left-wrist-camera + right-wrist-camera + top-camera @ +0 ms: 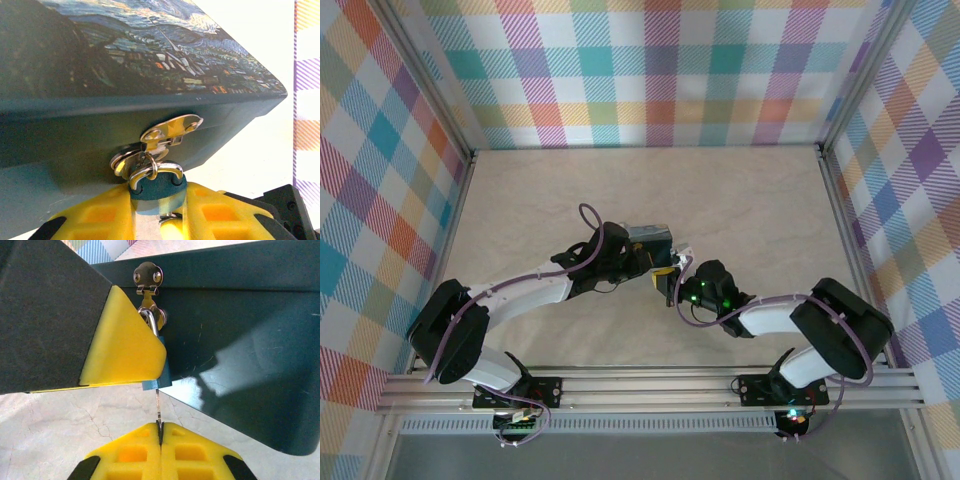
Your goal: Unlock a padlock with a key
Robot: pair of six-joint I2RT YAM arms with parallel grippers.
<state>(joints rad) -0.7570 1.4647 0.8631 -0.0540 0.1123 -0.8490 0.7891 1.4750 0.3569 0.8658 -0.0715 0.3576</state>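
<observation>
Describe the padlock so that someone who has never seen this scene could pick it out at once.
Find the dark-blue tin printed with a starry-night painting, then the silvery hasp on its front wall. Hanging from that hasp by a silvery shackle is the padlock, pinched between the yellow fingers of the left gripper. It is the tiny blue-bodied thing, with the thin key at its bottom end.

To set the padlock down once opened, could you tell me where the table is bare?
Bare table lies between the tin and the back wall, and out to both sides. Crowded at the hasp: left gripper on the padlock, right gripper on the key.
</observation>
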